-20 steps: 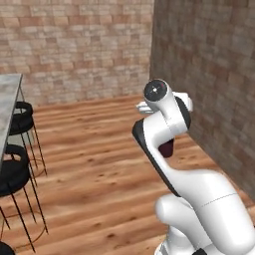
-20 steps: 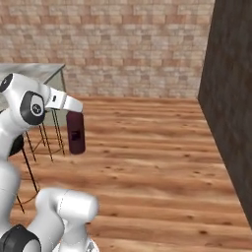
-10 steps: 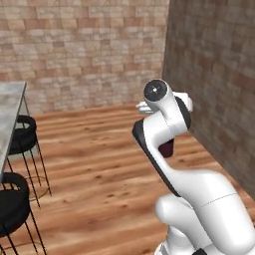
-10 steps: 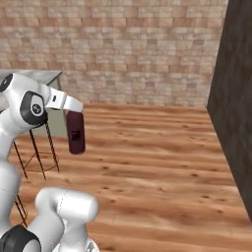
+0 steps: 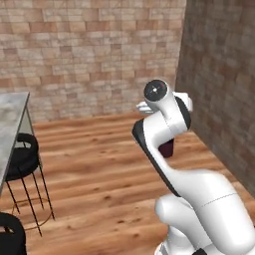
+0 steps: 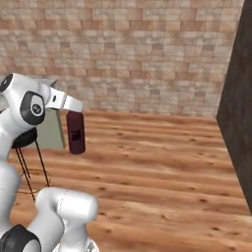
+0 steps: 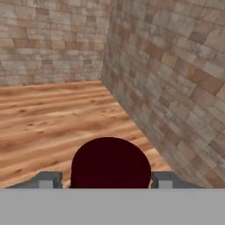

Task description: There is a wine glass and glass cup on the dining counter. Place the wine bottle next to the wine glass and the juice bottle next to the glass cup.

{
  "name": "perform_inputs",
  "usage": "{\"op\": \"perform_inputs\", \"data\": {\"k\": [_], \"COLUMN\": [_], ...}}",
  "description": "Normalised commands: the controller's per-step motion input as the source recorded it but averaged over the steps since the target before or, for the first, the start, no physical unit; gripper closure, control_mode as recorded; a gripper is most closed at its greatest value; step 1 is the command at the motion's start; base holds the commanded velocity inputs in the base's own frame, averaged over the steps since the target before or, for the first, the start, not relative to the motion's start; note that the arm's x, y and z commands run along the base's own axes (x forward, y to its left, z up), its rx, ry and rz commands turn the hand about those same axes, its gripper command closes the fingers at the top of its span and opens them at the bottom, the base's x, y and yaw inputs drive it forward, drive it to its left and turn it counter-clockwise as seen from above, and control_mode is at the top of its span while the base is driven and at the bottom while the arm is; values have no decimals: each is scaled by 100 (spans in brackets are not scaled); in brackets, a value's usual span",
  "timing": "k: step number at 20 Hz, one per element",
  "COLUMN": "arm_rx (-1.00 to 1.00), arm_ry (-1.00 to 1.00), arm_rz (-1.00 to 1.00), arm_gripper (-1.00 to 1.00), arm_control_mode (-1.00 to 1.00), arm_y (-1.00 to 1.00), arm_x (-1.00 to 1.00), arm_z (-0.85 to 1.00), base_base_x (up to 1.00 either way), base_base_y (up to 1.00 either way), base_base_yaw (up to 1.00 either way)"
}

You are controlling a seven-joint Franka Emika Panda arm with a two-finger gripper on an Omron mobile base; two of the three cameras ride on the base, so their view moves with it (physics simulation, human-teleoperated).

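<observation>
The gripper [image 6: 75,114] is closed on the juice bottle [image 6: 76,132], with one finger on each side of the bottle's round top; in the hand view the dark maroon top [image 7: 110,163] sits between the two grey fingers [image 7: 46,180] and touches both. The bottle hangs upright below the hand, in the air above the wooden floor [image 6: 157,162], and nothing supports it from below. In the left base view the white arm hides most of it, so there is just its lower part [image 5: 167,148] under the bent arm. The dining counter [image 5: 10,130] is well apart from the bottle, at the left edge of the left base view, where its marble top is cut by the frame. Black stools [image 5: 22,157] stand just beside the counter, on the side nearer the bottle. In the right base view the grey-green end panel of the counter [image 6: 49,132] is behind the arm, with the bottle in front of its edge. Brick walls [image 6: 133,54] close the room behind the counter and the bottle.
</observation>
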Motion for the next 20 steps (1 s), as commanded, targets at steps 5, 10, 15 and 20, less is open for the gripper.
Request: {"op": "perform_inputs", "data": {"k": [5, 10, 15, 20], "arm_rx": [0, 0, 0, 0], "arm_ry": [0, 0, 0, 0], "arm_rz": [0, 0, 0, 0], "arm_gripper": [100, 100, 100, 100], "arm_control_mode": [100, 100, 100, 100], "arm_y": [0, 0, 0, 0], "arm_x": [0, 0, 0, 0], "arm_z": [0, 0, 0, 0], "base_base_x": [88, 88, 87, 85], "base_base_y": [-18, -18, -18, -19], "base_base_yaw": [9, 9, 12, 14]}}
